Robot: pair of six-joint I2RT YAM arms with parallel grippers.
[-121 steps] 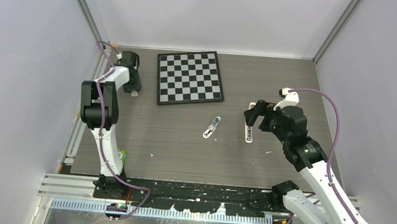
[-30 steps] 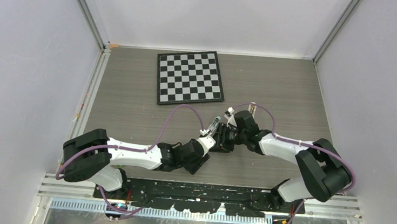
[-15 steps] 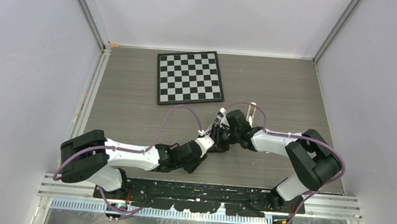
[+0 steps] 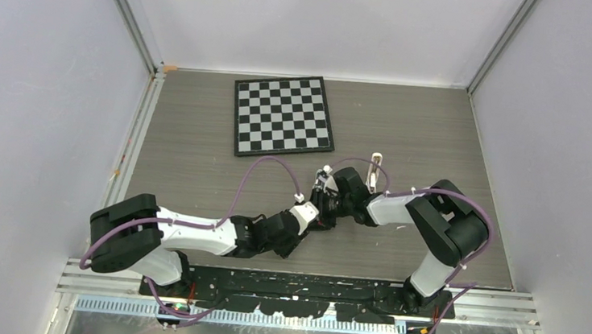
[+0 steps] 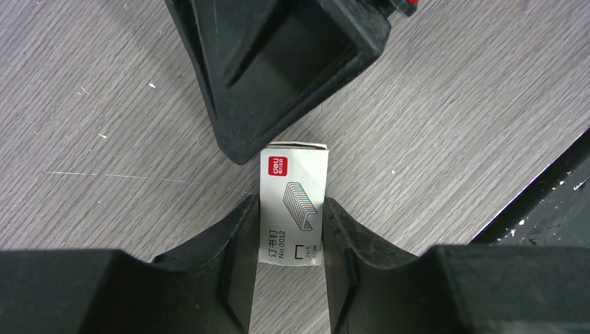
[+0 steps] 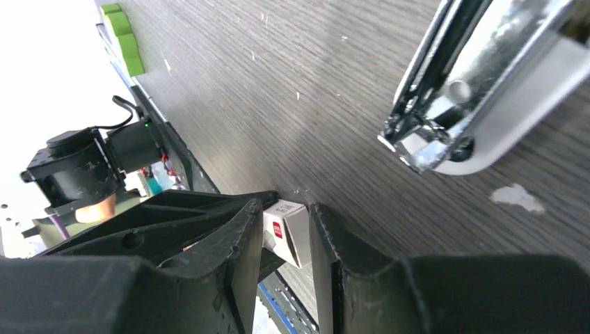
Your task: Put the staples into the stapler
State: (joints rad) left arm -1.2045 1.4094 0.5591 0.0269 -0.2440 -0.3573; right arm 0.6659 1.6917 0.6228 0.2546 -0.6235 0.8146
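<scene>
Top external: grey wood-grain table (image 4: 196, 166); chessboard (image 4: 283, 116) lying flat toward the far side; left pincer (image 4: 320, 209) and right pincer (image 4: 332, 202) meeting tip to tip near the table centre, whatever they hold being too small to tell here. Left wrist: left pincer (image 5: 291, 209) clamped on the two long sides of a small white staple box (image 5: 293, 177) printed with a red logo and a drawing of staples; a black finger (image 5: 278, 69) of the right pincer at the box's free end. Right wrist: right pincer (image 6: 285, 216) closed on the same staple box (image 6: 286, 233), low over the table (image 6: 313, 104); stapler (image 6: 501, 83), chrome channel and white plastic body, on the table just beyond the fingertips, apart from the box; green block (image 6: 124, 35) at the table's edge.
</scene>
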